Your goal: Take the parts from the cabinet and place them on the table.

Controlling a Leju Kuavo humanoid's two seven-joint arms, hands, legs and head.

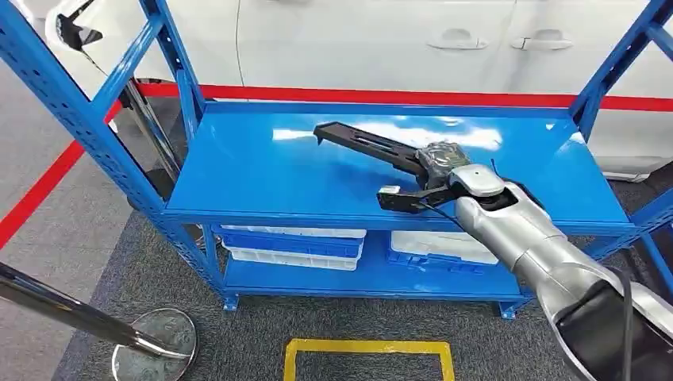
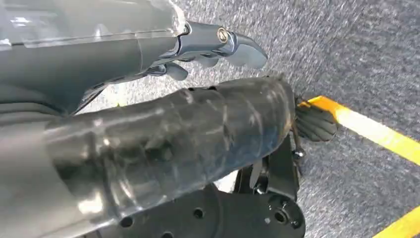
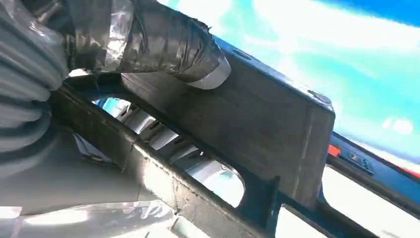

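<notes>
Head view — right hand gripping black part, over shelf

The right hand sits over the top shelf of the blue rack, wrapped around the near end of a long black part that reaches away from it toward the back left. Around that part the shelf surface is bare on every side, so there is open room to the hand's left and beyond it. Slanted blue posts close off the far left, and another post rises to the hand's right. Behind the rack a white car blocks the way. Below the hand, trays lie on the lower shelf.
</notes>
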